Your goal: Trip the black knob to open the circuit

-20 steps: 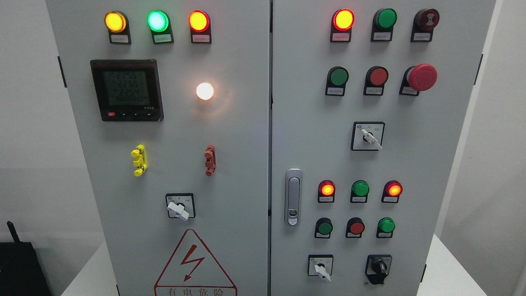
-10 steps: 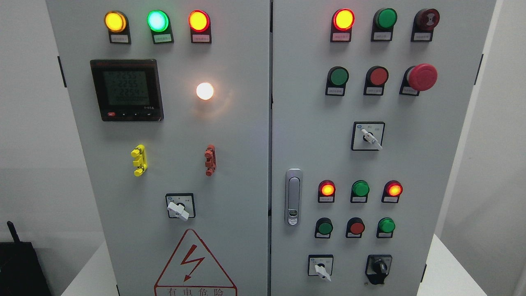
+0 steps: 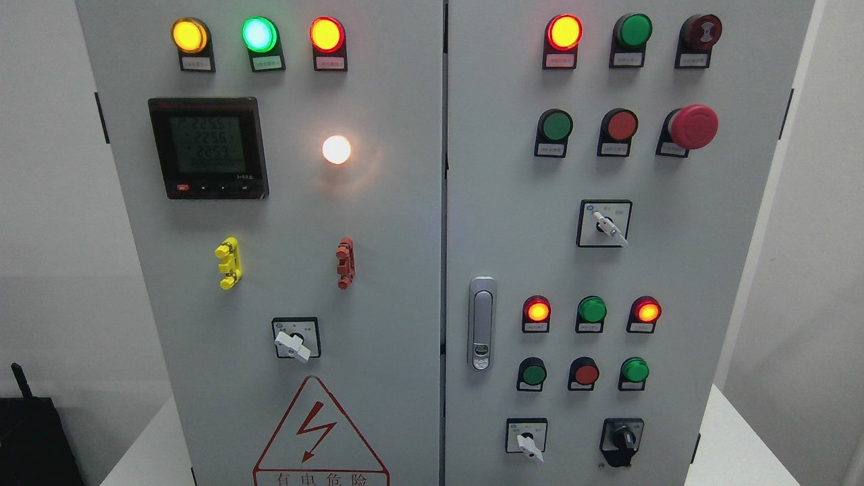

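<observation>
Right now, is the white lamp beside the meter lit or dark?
Lit. The white lamp right of the meter glows bright and casts a warm halo on the grey door around it.

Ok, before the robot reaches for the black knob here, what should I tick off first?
1. Black knob in view, lower right of the right door: ok.
2. Nothing in front of the knob: ok.
3. Either hand in view and lined up: not ok, neither shows.
4. Knob not mixed up with the white switch to its left: ok, clearly apart.
5. Knob's present setting: cannot tell, markings too small.
6. Red mushroom button well above the reach path: ok.
</observation>
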Robot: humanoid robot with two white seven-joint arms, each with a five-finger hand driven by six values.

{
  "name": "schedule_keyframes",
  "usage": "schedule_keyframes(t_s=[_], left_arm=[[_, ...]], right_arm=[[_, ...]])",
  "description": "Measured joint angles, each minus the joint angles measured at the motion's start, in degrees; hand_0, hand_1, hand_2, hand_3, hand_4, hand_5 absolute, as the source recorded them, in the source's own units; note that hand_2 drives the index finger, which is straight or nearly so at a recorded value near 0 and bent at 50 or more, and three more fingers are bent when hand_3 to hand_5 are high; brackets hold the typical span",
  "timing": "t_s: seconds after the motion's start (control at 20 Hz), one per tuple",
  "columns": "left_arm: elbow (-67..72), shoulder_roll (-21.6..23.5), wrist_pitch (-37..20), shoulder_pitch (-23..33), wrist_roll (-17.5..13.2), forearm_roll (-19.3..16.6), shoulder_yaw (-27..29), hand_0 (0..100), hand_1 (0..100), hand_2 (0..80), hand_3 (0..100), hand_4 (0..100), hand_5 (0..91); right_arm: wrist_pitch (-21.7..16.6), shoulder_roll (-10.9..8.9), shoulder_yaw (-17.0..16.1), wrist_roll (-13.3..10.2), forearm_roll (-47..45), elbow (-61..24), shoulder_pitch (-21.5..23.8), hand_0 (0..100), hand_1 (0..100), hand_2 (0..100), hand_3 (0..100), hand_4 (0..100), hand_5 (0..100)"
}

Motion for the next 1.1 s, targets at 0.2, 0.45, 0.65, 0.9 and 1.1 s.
schedule_keyframes(t_s=[0.2, 0.45, 0.65, 0.9, 1.1], left_arm=[[0.0, 0.0, 0.0, 0.0, 0.0, 0.0, 0.0, 12, 39, 0.0, 0, 0, 0.0], [0.0, 0.0, 0.0, 0.0, 0.0, 0.0, 0.0, 12, 39, 0.0, 0, 0, 0.0], [0.0, 0.0, 0.0, 0.0, 0.0, 0.0, 0.0, 12, 39, 0.0, 0, 0, 0.0], [0.0, 0.0, 0.0, 0.0, 0.0, 0.0, 0.0, 12, 39, 0.0, 0, 0, 0.0], [0.0, 0.0, 0.0, 0.0, 0.0, 0.0, 0.0, 12, 39, 0.0, 0, 0, 0.0]], right_arm=[[-0.1, 0.00, 0.1, -0.4, 0.0, -4.8, 0.2, 4, 23, 0, 100, 87, 86], [-0.1, 0.00, 0.1, -1.0, 0.0, -10.6, 0.5, 4, 22, 0, 100, 90, 89], [-0.1, 0.00, 0.2, -1.4, 0.0, -15.3, 1.3, 3, 19, 0, 100, 91, 91], [-0.1, 0.00, 0.2, -1.5, 0.0, -19.9, 1.4, 0, 16, 0, 100, 94, 94], [-0.1, 0.00, 0.2, -1.5, 0.0, -22.5, 1.5, 0, 14, 0, 100, 97, 96]])
